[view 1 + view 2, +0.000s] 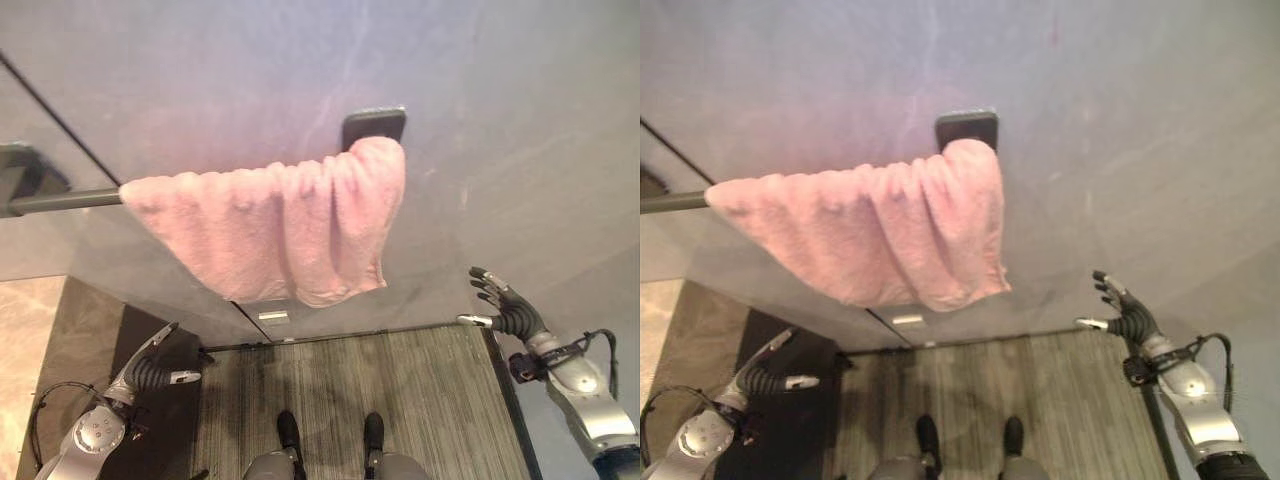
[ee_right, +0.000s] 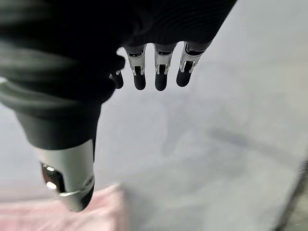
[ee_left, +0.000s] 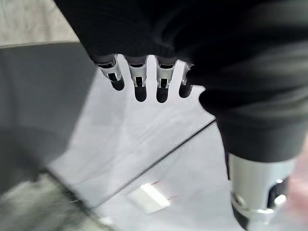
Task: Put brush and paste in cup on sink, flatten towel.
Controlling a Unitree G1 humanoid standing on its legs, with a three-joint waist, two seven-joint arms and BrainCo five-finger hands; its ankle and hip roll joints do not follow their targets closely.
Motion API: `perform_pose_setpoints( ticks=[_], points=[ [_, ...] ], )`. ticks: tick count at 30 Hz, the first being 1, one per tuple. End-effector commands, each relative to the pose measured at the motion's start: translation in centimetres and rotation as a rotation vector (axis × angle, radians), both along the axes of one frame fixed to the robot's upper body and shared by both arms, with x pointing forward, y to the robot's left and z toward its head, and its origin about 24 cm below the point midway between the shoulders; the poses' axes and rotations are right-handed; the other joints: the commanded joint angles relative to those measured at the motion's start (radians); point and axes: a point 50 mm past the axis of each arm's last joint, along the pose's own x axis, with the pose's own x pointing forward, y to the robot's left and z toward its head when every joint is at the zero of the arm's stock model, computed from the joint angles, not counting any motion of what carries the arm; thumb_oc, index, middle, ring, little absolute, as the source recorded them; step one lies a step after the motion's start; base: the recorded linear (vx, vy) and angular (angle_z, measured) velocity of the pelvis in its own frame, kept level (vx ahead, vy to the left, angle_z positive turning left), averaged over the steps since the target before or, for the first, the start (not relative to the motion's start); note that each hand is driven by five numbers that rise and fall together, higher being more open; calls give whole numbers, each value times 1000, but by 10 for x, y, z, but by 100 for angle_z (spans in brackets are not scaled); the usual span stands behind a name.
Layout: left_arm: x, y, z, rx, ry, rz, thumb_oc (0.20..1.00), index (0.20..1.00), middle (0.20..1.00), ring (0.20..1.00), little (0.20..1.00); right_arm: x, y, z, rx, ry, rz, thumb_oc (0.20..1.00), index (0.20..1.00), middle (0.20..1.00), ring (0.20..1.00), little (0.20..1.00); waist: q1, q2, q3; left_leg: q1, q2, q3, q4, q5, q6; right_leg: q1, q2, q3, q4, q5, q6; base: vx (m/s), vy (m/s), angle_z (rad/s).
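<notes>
A pink towel (image 1: 275,225) hangs bunched and creased over a dark rail (image 1: 60,200) on the grey wall, gathered toward the rail's right bracket (image 1: 374,125). Its lower edge sags unevenly. My left hand (image 1: 150,368) hangs low at the left with straight fingers (image 3: 139,84), holding nothing and well below the towel. My right hand (image 1: 505,305) is raised at the lower right with fingers spread and straight (image 2: 161,77), apart from the towel and to its right. A blurred pink edge of the towel (image 2: 62,216) lies past my right thumb.
The grey wall (image 1: 500,120) spans the upper scene, with a thin dark seam (image 3: 159,159) and a small white label (image 1: 272,317) near its base. Below lie a grey striped floor mat (image 1: 400,400), a dark panel (image 1: 150,420) and a beige tile patch (image 1: 25,340).
</notes>
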Motion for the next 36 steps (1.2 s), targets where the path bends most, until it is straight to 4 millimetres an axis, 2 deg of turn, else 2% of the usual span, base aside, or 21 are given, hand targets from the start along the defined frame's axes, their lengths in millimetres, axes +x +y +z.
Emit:
perform_pose_setpoints(
  ticks=[1, 3, 4, 8, 9, 11, 12, 14, 15, 18, 19, 20, 27, 30, 31, 32, 34, 35, 36],
  points=[
    [19, -2, 43, -87, -185, -67, 1000, 1000, 1000, 1000, 1000, 13, 20, 24, 92, -126, 95, 1000, 1000, 1000, 1000, 1000, 8, -44, -54, -25, 46, 41, 7, 46, -77, 10, -190, -36, 29, 50, 149, -9, -40, 18],
    [22, -6, 50, -99, -214, -88, 1000, 1000, 1000, 1000, 1000, 17, 26, 26, 92, -133, 116, 1000, 1000, 1000, 1000, 1000, 10, -45, -53, -27, 49, 39, 7, 48, -79, 11, -189, -39, 27, 50, 148, -17, -37, 3],
    [31, -21, 67, -142, -288, -152, 1000, 1000, 1000, 1000, 1000, 26, 45, 34, 97, -164, 178, 1000, 1000, 1000, 1000, 1000, 14, -50, -48, -33, 52, 35, 7, 51, -81, 9, -186, -42, 21, 53, 145, 0, 0, 0],
    [47, -44, 81, -188, -356, -236, 1000, 1000, 1000, 1000, 1000, 40, 84, 40, 125, -180, 299, 1000, 1000, 1000, 1000, 1000, 17, -61, -41, -35, 59, 38, 7, 51, -82, 4, -181, -38, 13, 60, 142, -8, -7, 0],
    [48, -44, 81, -187, -357, -236, 1000, 1000, 1000, 1000, 1000, 40, 84, 40, 125, -181, 299, 1000, 1000, 1000, 1000, 1000, 18, -61, -40, -35, 60, 38, 7, 51, -83, 4, -180, -38, 13, 60, 142, 0, 0, 0],
    [65, -67, 76, -248, -374, -255, 1000, 1000, 1000, 1000, 1000, 54, 116, 42, 103, -194, 341, 1000, 1000, 1000, 1000, 1000, 18, -77, -38, -33, 66, 46, 7, 51, -82, -2, -173, -29, 14, 63, 138, -2, -1, -2],
    [66, -67, 76, -248, -376, -256, 1000, 1000, 1000, 1000, 1000, 55, 116, 43, 102, -196, 340, 1000, 1000, 1000, 1000, 1000, 19, -77, -35, -32, 66, 47, 7, 50, -82, -2, -173, -27, 15, 63, 138, -7, 0, -4],
    [79, -90, 58, -317, -330, -240, 1000, 1000, 1000, 1000, 1000, 63, 150, 42, 175, -190, 375, 1000, 1000, 1000, 1000, 1000, 17, -89, -31, -30, 71, 51, 7, 51, -80, -10, -165, -19, 22, 65, 133, -11, 1, -4],
    [81, -98, 55, -324, -320, -255, 1000, 1000, 1000, 1000, 1000, 64, 161, 43, 168, -191, 402, 1000, 1000, 1000, 1000, 1000, 18, -95, -32, -29, 73, 52, 7, 49, -80, -11, -163, -17, 24, 65, 131, 1, 3, -3],
    [81, -111, 45, -369, -280, -264, 1000, 1000, 1000, 1000, 1000, 68, 176, 47, 143, -210, 420, 1000, 1000, 1000, 1000, 1000, 19, -104, -35, -27, 76, 55, 7, 46, -77, -14, -160, -13, 27, 69, 129, 17, 11, -4],
    [81, -110, 45, -369, -280, -264, 498, 498, 498, 498, 498, 68, 176, 47, 143, -210, 420, 1000, 1000, 1000, 1000, 1000, 19, -104, -35, -28, 76, 56, 7, 46, -77, -14, -160, -13, 27, 69, 129, 0, 0, 0],
    [79, -115, 37, -410, -246, -256, 200, 200, 200, 200, 200, 67, 183, 51, 124, -229, 441, 200, 200, 200, 200, 200, 21, -108, -39, -24, 75, 56, 7, 41, -74, -13, -162, -14, 27, 74, 129, 32, 18, -1],
    [64, -111, 33, -369, -239, -256, 200, 200, 200, 200, 200, 52, 166, 43, 184, -231, 384, 200, 200, 200, 200, 200, 19, -114, -53, -2, 69, 65, 7, 25, -65, 2, -169, -17, 30, 84, 138, 41, 24, -4],
    [56, -106, 56, -300, -350, -285, 200, 200, 200, 200, 200, 34, 145, 49, 228, -287, 342, 200, 200, 200, 200, 200, 13, -112, -63, 6, 69, 65, 7, 21, -65, 10, -173, -20, 33, 79, 142, 38, 24, -2],
    [53, -103, 69, -306, -420, -273, 200, 200, 200, 200, 200, 26, 140, 58, 254, -334, 343, 200, 200, 200, 200, 200, 11, -112, -66, 7, 69, 64, 7, 21, -66, 12, -173, -22, 34, 76, 142, 39, 13, -3],
    [46, -97, 92, -346, -567, -228, 200, 200, 200, 200, 200, 13, 135, 79, 317, -441, 357, 200, 200, 200, 200, 200, 8, -114, -65, 11, 70, 63, 7, 17, -69, 19, -174, -24, 35, 67, 143, 19, 7, -8],
    [43, -97, 94, -377, -586, -209, 200, 200, 200, 200, 200, 6, 136, 78, 350, -442, 363, 200, 200, 200, 200, 200, 6, -115, -70, 7, 71, 62, 7, 20, -69, 16, -173, -27, 34, 68, 142, 15, -17, -5],
    [31, -93, 114, -451, -747, -136, 200, 200, 200, 200, 200, -11, 141, 91, 484, -504, 420, 200, 200, 200, 200, 200, 14, -120, -72, 10, 74, 57, 7, 16, -74, 25, -174, -38, 34, 55, 143, 15, -38, 1],
    [28, -93, 117, -438, -774, -130, 200, 200, 200, 200, 200, -13, 144, 90, 505, -503, 427, 200, 200, 200, 200, 200, 18, -119, -76, 5, 74, 55, 7, 20, -75, 24, -174, -41, 32, 56, 141, 22, -40, -2]
  ],
)
